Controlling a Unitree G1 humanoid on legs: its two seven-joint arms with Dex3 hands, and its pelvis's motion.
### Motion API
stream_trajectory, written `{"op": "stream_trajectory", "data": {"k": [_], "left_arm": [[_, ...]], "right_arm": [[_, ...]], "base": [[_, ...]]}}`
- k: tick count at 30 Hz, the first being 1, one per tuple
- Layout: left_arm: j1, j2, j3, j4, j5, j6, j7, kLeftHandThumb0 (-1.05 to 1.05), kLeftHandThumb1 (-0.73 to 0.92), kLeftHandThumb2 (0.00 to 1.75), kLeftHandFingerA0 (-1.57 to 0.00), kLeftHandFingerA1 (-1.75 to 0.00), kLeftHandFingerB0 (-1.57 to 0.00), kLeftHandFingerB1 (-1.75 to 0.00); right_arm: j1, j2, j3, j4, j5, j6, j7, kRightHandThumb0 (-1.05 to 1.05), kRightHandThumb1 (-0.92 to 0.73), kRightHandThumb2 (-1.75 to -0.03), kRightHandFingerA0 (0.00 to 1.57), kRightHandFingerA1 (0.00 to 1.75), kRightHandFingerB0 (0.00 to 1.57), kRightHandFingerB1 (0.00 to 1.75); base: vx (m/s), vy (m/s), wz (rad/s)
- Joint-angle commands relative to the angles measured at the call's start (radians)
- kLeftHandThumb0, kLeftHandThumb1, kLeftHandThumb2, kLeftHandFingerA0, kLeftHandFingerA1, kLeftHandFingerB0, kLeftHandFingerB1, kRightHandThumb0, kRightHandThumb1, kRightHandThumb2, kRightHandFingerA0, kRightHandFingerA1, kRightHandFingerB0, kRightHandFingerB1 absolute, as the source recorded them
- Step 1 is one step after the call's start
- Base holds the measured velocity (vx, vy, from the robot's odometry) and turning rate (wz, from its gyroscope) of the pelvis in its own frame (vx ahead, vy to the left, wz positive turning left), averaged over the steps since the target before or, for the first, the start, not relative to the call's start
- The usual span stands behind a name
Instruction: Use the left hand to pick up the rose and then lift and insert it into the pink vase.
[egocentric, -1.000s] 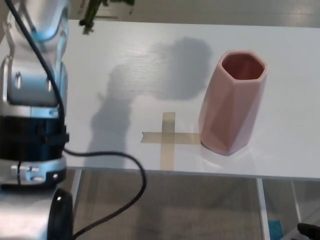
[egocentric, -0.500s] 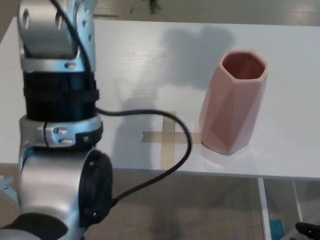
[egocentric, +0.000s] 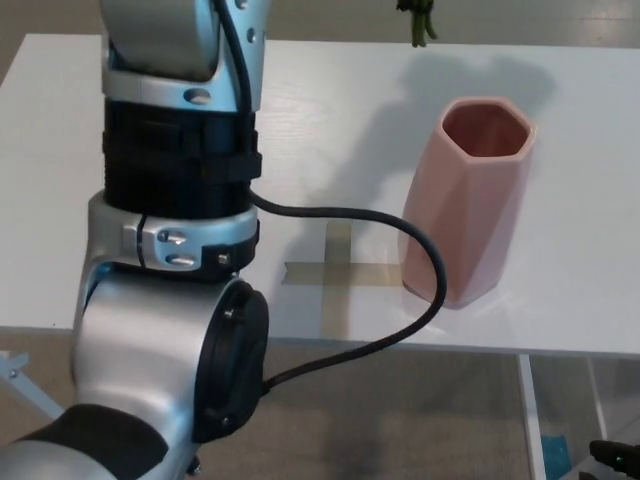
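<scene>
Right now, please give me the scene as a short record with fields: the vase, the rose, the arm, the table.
vase: pink vase upright on the table, mouth open, nothing inside
rose: only a green stem end shows at the top edge, left of the vase mouth in the picture
left arm: forearm fills the left side; hand out of view
table: white table with a tape cross beside the vase
right hand: only a dark tip in view at the bottom right corner
</scene>
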Motion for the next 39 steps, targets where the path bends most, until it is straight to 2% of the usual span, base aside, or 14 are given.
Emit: {"op": "stream_trajectory", "data": {"k": [1, 26, 31, 37, 39], "left_arm": [[-0.031, -0.004, -0.029, 0.008, -0.047, 0.008, -0.009, -0.19, 0.78, 0.68, -0.84, -1.5, -0.76, -0.86], [-0.067, -0.039, -0.065, -0.035, -0.096, 0.048, 0.031, -0.19, 0.78, 0.67, -0.86, -1.49, -0.76, -0.94], [-0.052, -0.055, -0.078, -0.06, -0.104, 0.056, 0.04, -0.19, 0.78, 0.68, -0.86, -1.49, -0.82, -0.89], [-0.037, -0.072, -0.082, -0.086, -0.121, 0.083, 0.054, -0.2, 0.79, 0.67, -0.84, -1.5, -0.8, -0.84], [-0.03, -0.076, -0.083, -0.099, -0.126, 0.093, 0.059, -0.2, 0.8, 0.64, -0.88, -1.47, -0.81, -0.8]], "right_arm": [[-0.001, -0.008, -0.002, -0.002, 0.008, 0.009, 0.021, -0.28, -0.62, -0.57, 0.71, 0.44, 0.61, 0.41], [-0.013, -0.011, 0.014, 0.002, 0.003, 0.017, 0.022, -0.3, -0.62, -0.57, 0.73, 0.44, 0.62, 0.41], [-0.015, -0.009, 0.012, 0.004, 0.004, 0.019, 0.022, -0.29, -0.62, -0.58, 0.73, 0.45, 0.62, 0.42], [-0.017, -0.009, 0.011, 0.005, 0.004, 0.02, 0.021, -0.28, -0.61, -0.58, 0.73, 0.45, 0.61, 0.42], [-0.015, -0.009, 0.009, 0.003, 0.007, 0.017, 0.025, -0.28, -0.61, -0.58, 0.73, 0.45, 0.61, 0.42]], "base": [[0.0, 0.0, 0.0], [0.0, 0.0, 0.0], [0.0, 0.0, 0.0], [0.0, 0.0, 0.0], [0.0, 0.0, 0.0]]}}
